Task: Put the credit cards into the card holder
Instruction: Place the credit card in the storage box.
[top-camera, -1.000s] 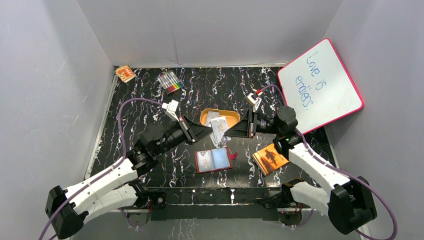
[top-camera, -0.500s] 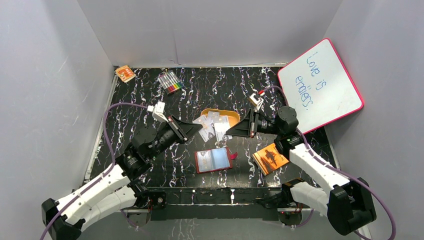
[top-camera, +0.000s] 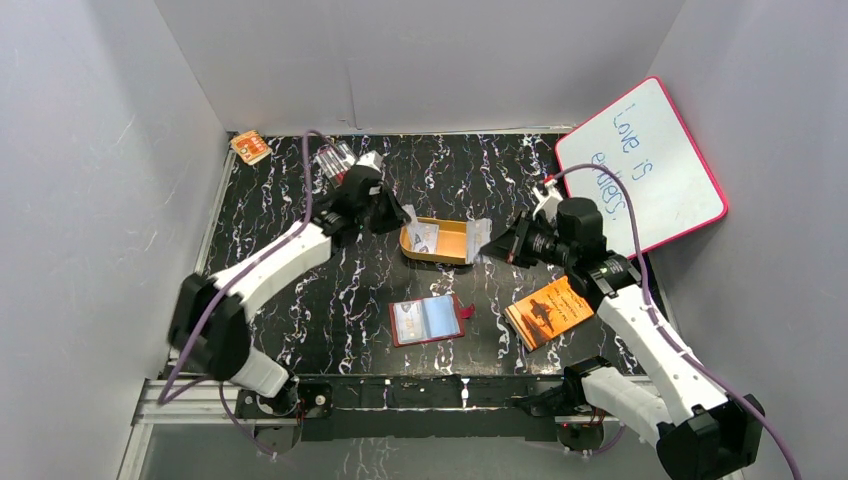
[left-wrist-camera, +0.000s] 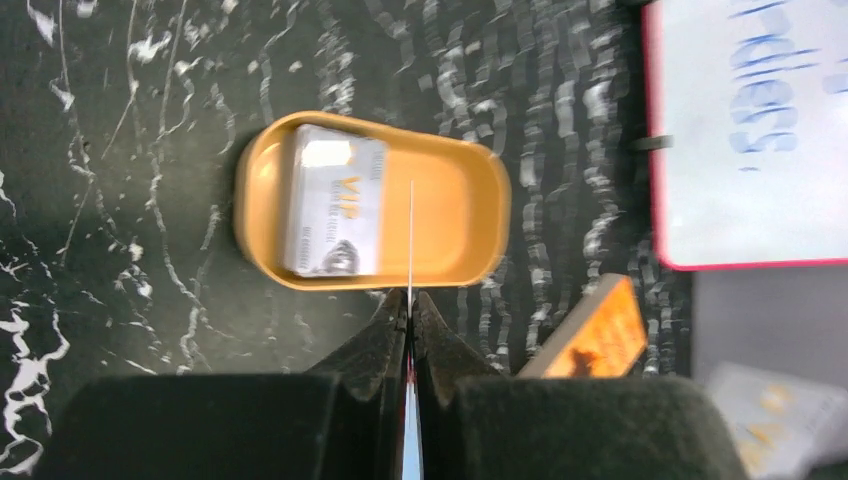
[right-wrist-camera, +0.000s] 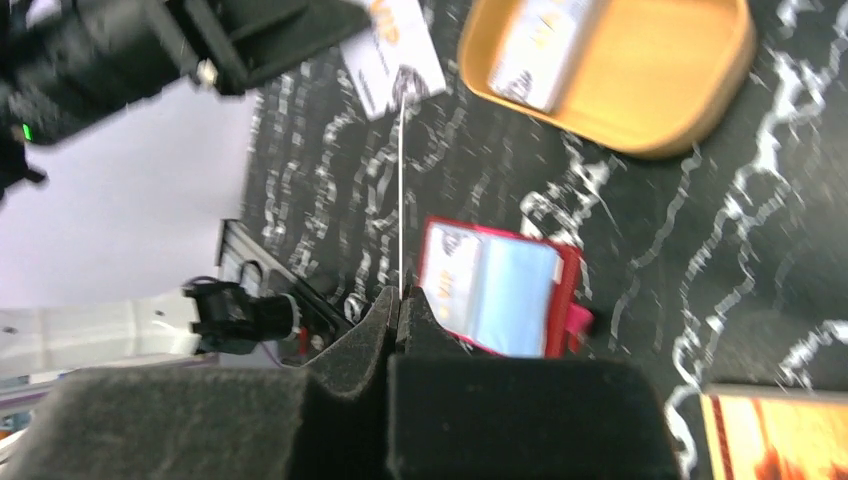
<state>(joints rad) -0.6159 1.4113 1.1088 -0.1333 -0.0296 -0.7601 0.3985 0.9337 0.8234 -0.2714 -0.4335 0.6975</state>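
Your left tool (left-wrist-camera: 410, 300) was clamped on 1 of the credit cards (left-wrist-camera: 411, 235). From the left wrist, that card showed edge-on as a thin white line rising from between the closed fingers, in line with the orange tin (left-wrist-camera: 455, 215).

Your right tool (right-wrist-camera: 398, 295) was likewise clamped on a second card (right-wrist-camera: 400, 200), also seen edge-on from its own wrist.

From above, both tools sat close to the tin, the left at its left end and the right at its right end.

A third card (left-wrist-camera: 335, 205), printed "VIP", lay flat inside the tin, toward its left end.

The card holder (top-camera: 428, 320) lay open on the table (top-camera: 350, 290), pale pockets facing up and closing tab to its right. It was nearer the arm bases than the tin and apart from it. Neither held card touched it.

The orange booklet (top-camera: 545, 312) lay just right of the card holder, beside your right arm. A pink-edged whiteboard (top-camera: 640, 165) with blue handwriting leaned at the far right. A pack of markers (top-camera: 335, 160) lay beyond your left arm, and a small orange box (top-camera: 250, 147) sat at the far left corner.
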